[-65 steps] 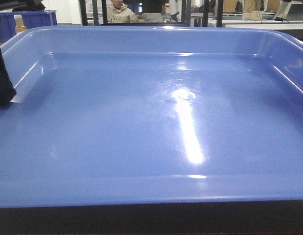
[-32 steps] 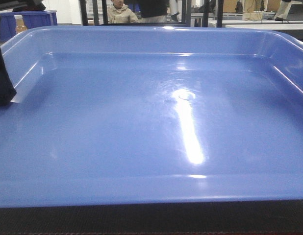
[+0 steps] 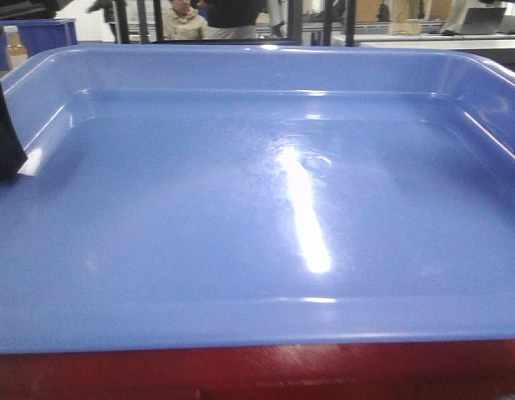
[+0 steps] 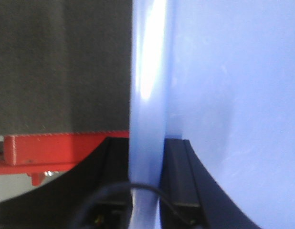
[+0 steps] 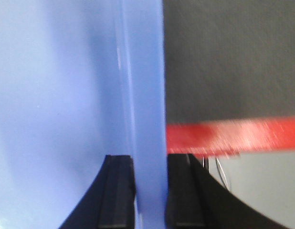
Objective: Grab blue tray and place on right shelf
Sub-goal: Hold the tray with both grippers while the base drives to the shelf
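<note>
Firmly, left fingers [image 4: 178, 176] and right fingers [image 5: 120, 191] clamp the blue tray [image 3: 199, 208] (opposite rims).

Front view: red edge [image 3: 257, 375] runs across the bottom of the frame. Back left there's a dark blue bin [image 3: 42, 33]. Behind it are black uprights [image 3: 143, 21]. Person in a beige jacket [image 3: 181, 21] is between them, next to a second person in a dark top [image 3: 232, 12]; heads are cropped or cut off. White tabletop [image 3: 424, 40] is at far right, with someone's legs [image 3: 399, 10] above it.

Left wrist view: dark grey mat [image 4: 61, 62] sits on a red beam [image 4: 57, 148], with a serrated line where they meet and pale floor [image 4: 9, 188] below. Right wrist view shows the same mat and red beam, the beam blurred, and thin wires [image 5: 221, 174] hanging under it.
</note>
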{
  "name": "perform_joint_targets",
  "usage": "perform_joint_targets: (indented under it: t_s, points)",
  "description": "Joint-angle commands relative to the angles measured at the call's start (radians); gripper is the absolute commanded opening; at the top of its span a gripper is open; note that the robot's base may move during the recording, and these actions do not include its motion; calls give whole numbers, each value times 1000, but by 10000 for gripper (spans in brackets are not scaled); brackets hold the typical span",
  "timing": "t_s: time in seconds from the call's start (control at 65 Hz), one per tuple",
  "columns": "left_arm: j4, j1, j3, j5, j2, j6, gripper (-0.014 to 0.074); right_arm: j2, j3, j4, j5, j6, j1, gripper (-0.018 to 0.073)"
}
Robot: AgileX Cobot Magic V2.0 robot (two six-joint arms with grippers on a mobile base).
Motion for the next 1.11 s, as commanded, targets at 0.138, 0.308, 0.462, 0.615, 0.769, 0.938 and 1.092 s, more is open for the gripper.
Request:
perform_joint_targets:
  t_s: [0.138, 0.308, 0.462, 0.615, 0.769, 0.938, 1.092]
  points:
    - [27, -7, -21, 2, -25, -18, 4, -24, -27, -39, -17, 13, -1, 193]
    - [16, -7, -21, 2, -25, -18, 4, -24, -27, -39, -17, 13, -1, 193]
    - [16, -7, -21, 2, -25, -18, 4, -24, -27, -39, -17, 13, -1, 193]
    - [16, -7, -21, 2, -25, -18, 4, -24, -27, -39, -17, 13, -2, 193]
    - [16, -7, -21, 2, -25, -18, 4, -24, -27, -39, -17, 13, -2, 193]
    - [16, -7, -21, 2, -25, -18, 4, -24, -27, -39, -17, 13, -2, 193]
    - [16, -7, -21, 2, -25, -18, 4, -24, -27, -39, -17, 13, -2, 193]
